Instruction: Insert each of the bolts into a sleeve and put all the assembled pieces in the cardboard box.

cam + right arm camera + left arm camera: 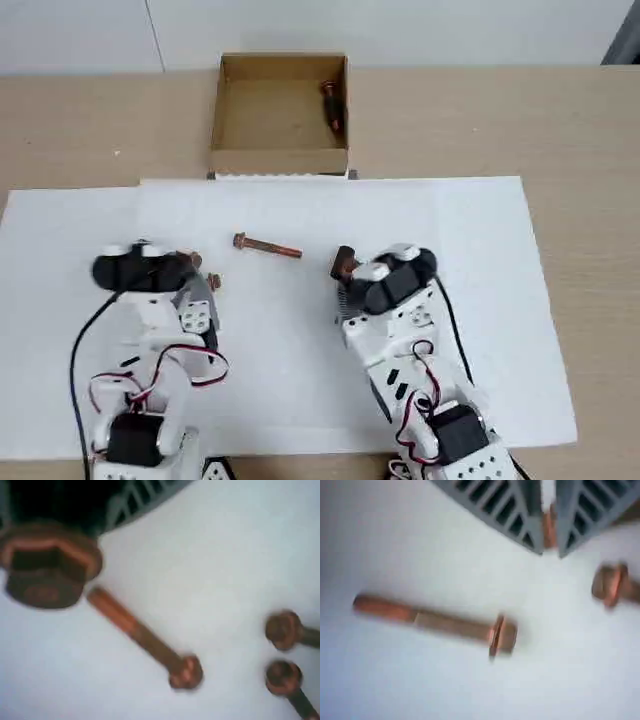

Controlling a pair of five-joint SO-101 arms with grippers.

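A loose copper bolt (267, 246) (440, 622) (145, 637) lies on the white paper between the two grippers. My left gripper (196, 264) (549, 532) is low over the paper, its grey fingers (515, 510) shut on a thin copper piece (550, 527), apparently a bolt. A second bolt (213, 282) (610, 585) lies just beside it. My right gripper (345, 265) is shut on a copper hex-headed piece (47, 570). The cardboard box (228, 100) stands at the back, and one copper piece (331, 105) lies along its right wall.
White paper (470, 300) covers the near part of the wooden table (560, 130). The box's front wall meets the paper's far edge. Two bolt heads (282, 630) (282, 677) appear far off in the right wrist view, by the left gripper.
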